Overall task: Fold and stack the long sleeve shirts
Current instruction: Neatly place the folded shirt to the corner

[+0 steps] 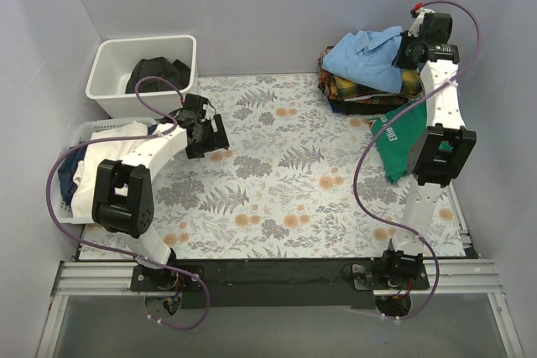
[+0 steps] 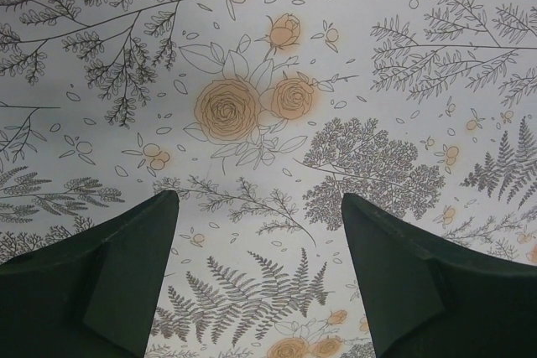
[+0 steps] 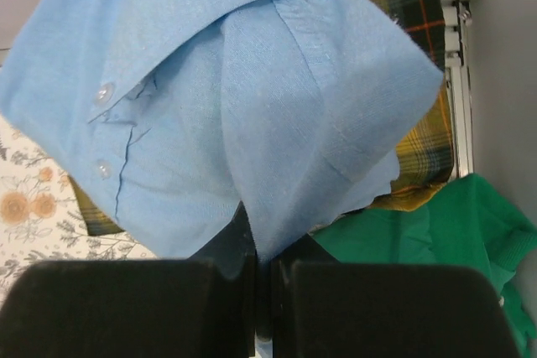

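Far right: right end effector (image 3: 262, 267) grips blue shirt (image 3: 210, 106) edge; left end effector (image 2: 260, 207) released over open mat (image 2: 403, 56).

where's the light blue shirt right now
The light blue shirt sits at the far right corner of the table in the top view, on the yellow plaid shirt, green T-shirt just nearer; the right gripper pinches a fold of it.

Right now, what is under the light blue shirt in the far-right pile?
The yellow-and-black plaid shirt shows beneath the light blue shirt, pinched by the right pincer. Darker clothes show lower down.
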Robot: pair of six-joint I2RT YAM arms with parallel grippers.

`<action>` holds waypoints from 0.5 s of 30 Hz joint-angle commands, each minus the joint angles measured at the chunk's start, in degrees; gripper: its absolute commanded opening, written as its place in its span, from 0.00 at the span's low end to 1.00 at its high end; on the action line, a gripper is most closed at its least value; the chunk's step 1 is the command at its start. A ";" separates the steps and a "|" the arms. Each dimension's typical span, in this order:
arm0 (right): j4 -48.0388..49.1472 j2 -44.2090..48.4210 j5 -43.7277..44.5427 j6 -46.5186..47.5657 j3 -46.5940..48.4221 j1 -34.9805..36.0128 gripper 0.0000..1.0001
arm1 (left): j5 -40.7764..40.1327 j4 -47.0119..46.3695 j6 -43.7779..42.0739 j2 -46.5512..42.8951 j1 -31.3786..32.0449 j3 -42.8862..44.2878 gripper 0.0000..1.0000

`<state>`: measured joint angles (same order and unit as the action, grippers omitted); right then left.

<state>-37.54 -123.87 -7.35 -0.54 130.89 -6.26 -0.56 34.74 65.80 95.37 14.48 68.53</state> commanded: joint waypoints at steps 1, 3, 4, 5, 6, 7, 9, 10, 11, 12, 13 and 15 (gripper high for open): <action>3.68 -0.58 9.53 -5.70 3.41 0.20 0.04 | 0.29 0.59 -0.59 0.43 0.46 2.57 0.79; 5.89 -0.84 13.49 -6.93 2.27 0.72 0.06 | 0.29 0.94 -0.59 0.60 0.55 3.01 0.79; 6.86 -1.19 14.12 -7.54 2.18 0.72 0.07 | 0.29 1.03 -0.59 0.52 0.72 3.18 0.79; 8.00 -1.37 15.34 -9.12 2.35 0.81 0.06 | 0.29 1.29 -0.67 0.60 0.72 3.27 0.79; 8.79 -1.37 16.57 -9.65 1.74 0.99 0.07 | 0.38 1.38 -0.50 0.78 0.81 3.45 0.79; 9.76 -1.37 17.63 -10.01 1.04 1.16 0.07 | 0.38 1.47 -0.41 0.78 0.90 3.45 0.79; 12.22 -1.46 20.96 -10.89 -0.63 1.86 0.13 | 0.47 1.82 -0.41 0.95 0.99 3.97 0.79; 12.75 -1.98 22.37 -10.80 -0.81 2.22 0.14 | 0.38 1.91 -0.50 1.13 0.99 4.24 0.79; 13.19 -2.51 25.52 -10.45 -0.73 3.18 0.14 | 0.38 2.00 -0.58 1.13 0.99 4.33 0.79; 13.45 -3.12 27.55 -9.84 0.06 3.62 0.14 | 0.38 2.08 -0.76 1.39 0.99 4.59 0.79; 13.72 -4.52 29.31 -9.40 0.41 3.97 0.16 | 0.29 2.08 -0.76 1.57 1.08 4.68 0.79; 13.98 -6.02 33.97 -8.87 1.03 5.03 0.23 | 0.38 2.17 -0.76 1.92 1.08 4.94 0.79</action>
<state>-30.02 -127.20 14.39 -9.37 130.30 -2.92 -0.58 36.23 65.63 96.38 15.22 70.87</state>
